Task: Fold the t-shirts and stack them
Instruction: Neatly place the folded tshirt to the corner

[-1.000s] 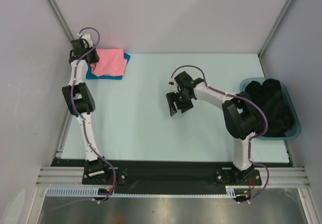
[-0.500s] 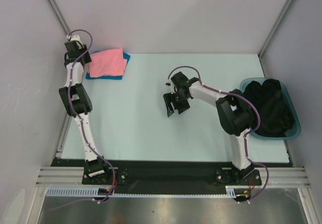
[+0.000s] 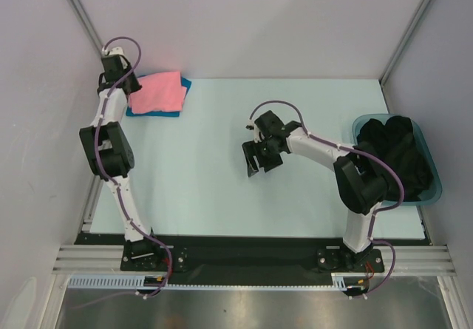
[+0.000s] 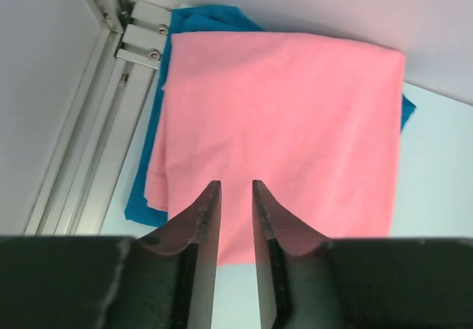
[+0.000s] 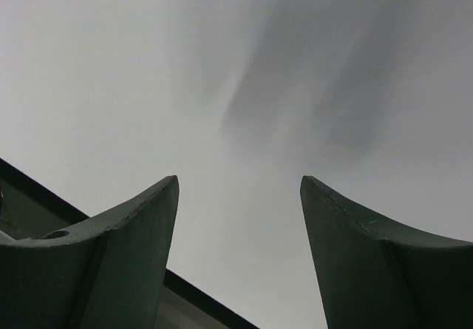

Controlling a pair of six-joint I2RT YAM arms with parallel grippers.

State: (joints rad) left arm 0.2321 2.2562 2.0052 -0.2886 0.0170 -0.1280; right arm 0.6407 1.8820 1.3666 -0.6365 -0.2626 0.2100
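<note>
Care: we raise our left hand, narrowly parted and empty, up and sideways, leaving the pink t-shirt square on the teal t-shirt; our right hand hangs open.

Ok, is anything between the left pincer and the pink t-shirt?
Nothing visible. The left pincer, jaws slightly parted and empty, points straight at the pink t-shirt, which lies folded on the blue t-shirt in the far-left corner.
</note>
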